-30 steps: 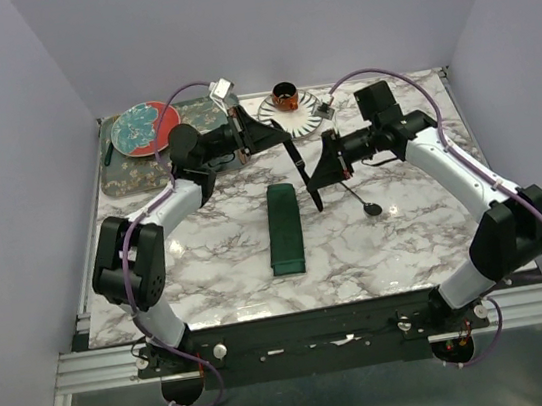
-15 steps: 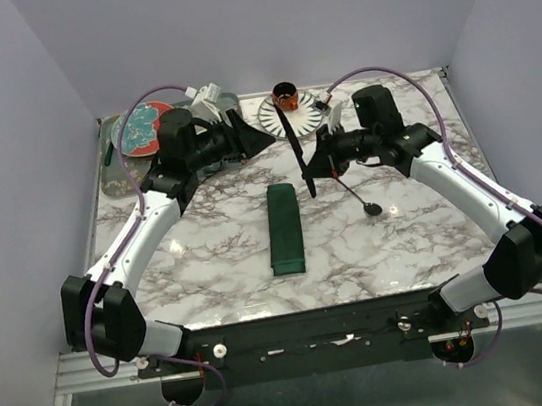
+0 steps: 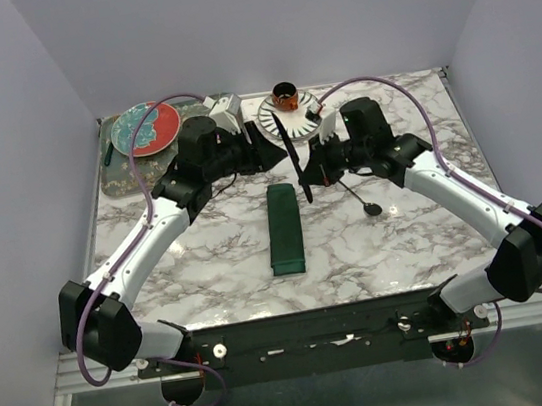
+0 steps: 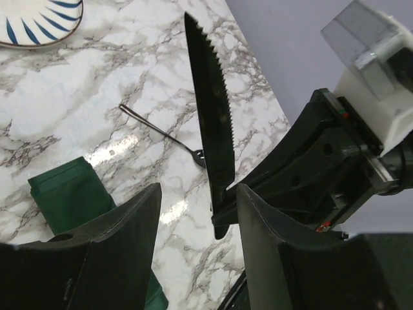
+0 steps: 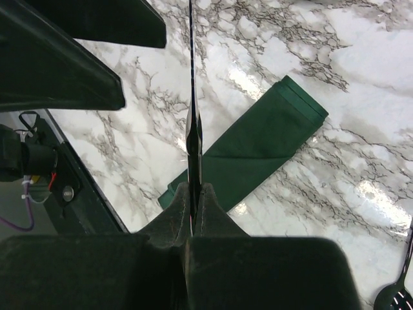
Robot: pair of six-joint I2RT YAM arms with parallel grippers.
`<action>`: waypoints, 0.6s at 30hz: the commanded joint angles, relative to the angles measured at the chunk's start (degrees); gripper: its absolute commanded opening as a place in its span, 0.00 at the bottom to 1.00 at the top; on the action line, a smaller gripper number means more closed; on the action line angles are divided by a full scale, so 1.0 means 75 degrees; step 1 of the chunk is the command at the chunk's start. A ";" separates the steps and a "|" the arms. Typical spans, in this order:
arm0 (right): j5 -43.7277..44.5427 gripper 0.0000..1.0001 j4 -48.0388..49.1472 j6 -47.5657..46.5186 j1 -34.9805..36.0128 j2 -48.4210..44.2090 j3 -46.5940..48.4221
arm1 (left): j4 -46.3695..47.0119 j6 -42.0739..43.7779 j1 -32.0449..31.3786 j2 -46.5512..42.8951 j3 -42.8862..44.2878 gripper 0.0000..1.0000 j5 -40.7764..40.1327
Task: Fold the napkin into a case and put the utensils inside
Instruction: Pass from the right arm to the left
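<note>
The knife (image 4: 210, 110) was a slim matte black piece with a saw-toothed edge down one side of its blade, narrowing to a sharp point. It was held clear of the bench (image 3: 209, 262), tilted over the far middle, with its tip toward the striped plate (image 3: 304, 117) in the top view. The right fingers (image 5: 169, 223) were clamped on its handle end. In the right wrist view the blade ran edge-on straight out from between them. The left fingers (image 4: 122, 239) were spread apart and held nothing. The knife's lower part showed in the gap ahead of them, near their tips, and no contact with either one could be made out.

The case (image 3: 284, 227) lay flat on the bench, a long narrow dark green folded rectangle with a slight sheen. It ran near to far at the middle, below the knife and nearer the bases. A second black utensil (image 3: 359, 196), with a thin handle and a small dark head, lay on the bench to the right of the case, apart from it.

The left arm (image 3: 146, 246) and the right arm (image 3: 450, 183) each reached forward and inward from its own near corner, the two wrists facing each other over the far middle.
</note>
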 commanded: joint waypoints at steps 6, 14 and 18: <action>0.0029 0.01 0.0584 0.0230 0.0053 -0.0357 -0.0226 | 0.0538 -0.0159 -0.0092 -0.0019 0.0046 0.63 -0.0164; -0.0287 0.01 0.0771 0.0440 0.0053 -0.0322 -0.0214 | 0.0550 -0.0218 -0.0174 0.0297 0.0246 0.69 -0.0047; -0.0358 0.01 0.0783 0.0488 0.0064 -0.0287 -0.0202 | 0.0830 -0.0276 -0.0174 0.0309 0.0165 0.74 0.0140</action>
